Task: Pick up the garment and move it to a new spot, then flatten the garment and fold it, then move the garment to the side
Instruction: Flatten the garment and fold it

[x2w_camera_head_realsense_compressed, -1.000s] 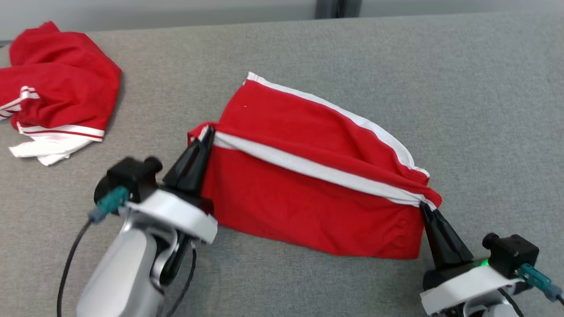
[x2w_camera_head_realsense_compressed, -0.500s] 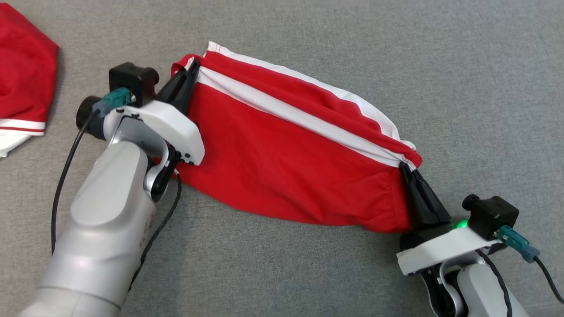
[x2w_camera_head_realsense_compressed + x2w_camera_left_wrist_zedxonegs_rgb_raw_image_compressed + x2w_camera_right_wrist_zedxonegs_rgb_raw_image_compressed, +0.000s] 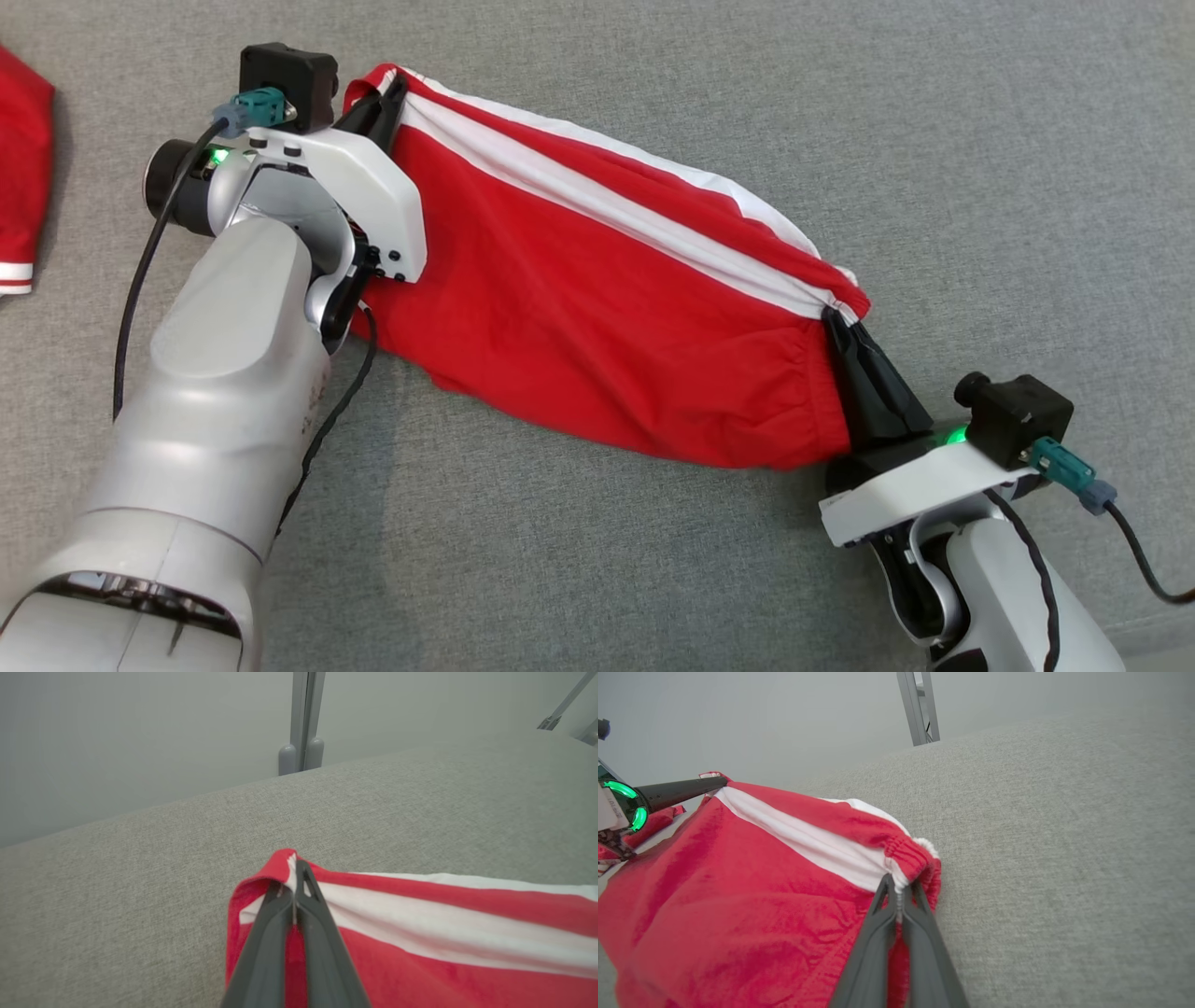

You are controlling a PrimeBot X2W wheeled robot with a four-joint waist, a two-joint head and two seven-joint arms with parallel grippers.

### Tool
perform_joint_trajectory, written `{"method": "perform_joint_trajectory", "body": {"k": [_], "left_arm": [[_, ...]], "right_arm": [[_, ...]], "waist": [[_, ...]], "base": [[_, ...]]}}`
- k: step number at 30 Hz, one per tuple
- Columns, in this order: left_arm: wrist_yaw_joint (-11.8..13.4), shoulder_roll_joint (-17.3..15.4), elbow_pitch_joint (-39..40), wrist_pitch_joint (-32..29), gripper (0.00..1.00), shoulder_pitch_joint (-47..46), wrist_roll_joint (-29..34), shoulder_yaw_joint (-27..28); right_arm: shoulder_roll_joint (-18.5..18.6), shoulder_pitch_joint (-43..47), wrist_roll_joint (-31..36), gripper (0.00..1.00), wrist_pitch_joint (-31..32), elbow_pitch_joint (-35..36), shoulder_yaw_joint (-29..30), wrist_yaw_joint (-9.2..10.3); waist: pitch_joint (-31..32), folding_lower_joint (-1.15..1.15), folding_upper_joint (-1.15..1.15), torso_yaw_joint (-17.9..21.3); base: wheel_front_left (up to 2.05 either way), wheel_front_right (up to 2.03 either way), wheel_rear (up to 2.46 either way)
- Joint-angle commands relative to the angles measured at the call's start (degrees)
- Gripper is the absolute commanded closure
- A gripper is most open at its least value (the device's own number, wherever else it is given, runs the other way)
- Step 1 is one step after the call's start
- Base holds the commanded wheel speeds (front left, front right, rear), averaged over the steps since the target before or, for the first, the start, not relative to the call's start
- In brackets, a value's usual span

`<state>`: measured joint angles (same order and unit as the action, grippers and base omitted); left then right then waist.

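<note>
At the far left edge of the head view, a second red garment (image 3: 21, 187) was seen lying on the grey fabric surface (image 3: 980, 140). It lay well apart from the work and was presumably set there to be out of the way. Next to the right, the left gripper (image 3: 392, 89) was found clamped on one top corner of the garment (image 3: 607, 308), with its fingers pressed together over the red hem and the end of the white stripe (image 3: 597, 198). The garment was held stretched between the two grippers. Its upper edge was drawn taut while its lower part hung toward the surface; whether it touched there could not be told. The two end corners were judged to have been chosen so that the cloth would be kept under tension and could be laid down flat, without creases, before any fold. At the right, the right gripper (image 3: 836, 327) was closed tightly on the other end, where the gathered waistband (image 3: 906, 851) was bunched at its tips.
</note>
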<state>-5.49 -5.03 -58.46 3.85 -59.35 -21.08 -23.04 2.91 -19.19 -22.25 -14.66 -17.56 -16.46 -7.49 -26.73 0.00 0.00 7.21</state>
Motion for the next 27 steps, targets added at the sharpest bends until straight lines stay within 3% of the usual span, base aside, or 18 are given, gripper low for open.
{"method": "perform_joint_trajectory", "body": {"k": [1,6,10,12,13,14,27], "left_arm": [[0.22,-0.22,-1.0,0.48,1.0,-1.64,0.33,-0.06],[0.29,0.36,-4.12,2.04,1.0,-3.68,0.31,-0.72],[0.2,0.86,-6.21,3.17,0.56,-4.8,0.32,-1.43],[0.02,1.07,-7.03,3.8,0.06,-4.95,0.16,-1.83],[-0.11,1.15,-7.39,4.04,0.0,-4.93,0.02,-2.02],[-0.24,1.25,-7.78,4.28,0.0,-4.82,-0.16,-2.17],[-1.52,1.88,-9.79,6.78,0.0,-0.16,-2.53,-4.37]], "right_arm": [[0.19,-0.9,0.17,1.0,-0.3,-0.48,0.33,-0.01],[0.12,-1.9,-0.76,1.0,-0.5,-1.38,-0.16,-0.01],[0.14,-2.68,-0.84,1.0,-0.64,-2.09,-0.29,-0.01],[0.12,-2.73,-1.14,0.6,-0.64,-2.26,-0.03,-0.01],[0.13,-2.71,-1.18,0.33,-0.64,-2.2,0.18,-0.01],[0.14,-2.6,-1.15,0.0,-0.64,-1.94,0.4,-0.01],[0.13,3.32,3.5,0.0,-0.61,2.04,5.09,-0.01]], "waist": [[-0.15,0.0,0.0,0.22],[-0.4,0.0,0.0,0.45],[-0.27,0.0,0.0,0.57],[-0.08,0.0,0.0,0.51],[0.08,0.0,0.0,0.45],[0.28,0.0,0.0,0.35],[4.92,0.0,0.0,-1.36]], "base": [[0.0,0.0,0.0],[0.0,0.0,0.0],[0.0,0.0,0.0],[0.0,0.0,0.0],[0.0,0.0,0.0],[0.0,0.0,0.0],[0.0,0.0,0.0]]}}
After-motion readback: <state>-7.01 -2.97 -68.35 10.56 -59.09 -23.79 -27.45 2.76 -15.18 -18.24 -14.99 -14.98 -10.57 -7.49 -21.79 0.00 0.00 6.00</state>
